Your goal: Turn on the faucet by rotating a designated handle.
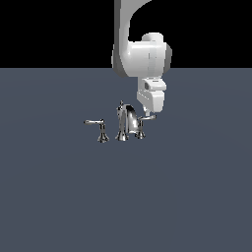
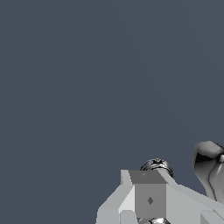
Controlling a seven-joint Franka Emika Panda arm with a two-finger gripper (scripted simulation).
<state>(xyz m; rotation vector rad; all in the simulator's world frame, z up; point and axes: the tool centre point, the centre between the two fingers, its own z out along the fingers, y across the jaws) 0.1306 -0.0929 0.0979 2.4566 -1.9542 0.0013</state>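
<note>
Right now the white tool (image 1: 150, 116) hangs low over the handle (image 1: 145, 118) on the exterior view's right of the faucet (image 1: 126, 121), so close it looks like touching, likely so it can push the thin lever round; I cannot tell if its fingers are spread or pinched; the faucet is small, shiny and silver, with a bent spout in the middle; the other handle (image 1: 97, 125) sits apart on the flat grey counter (image 1: 59, 197).
</note>
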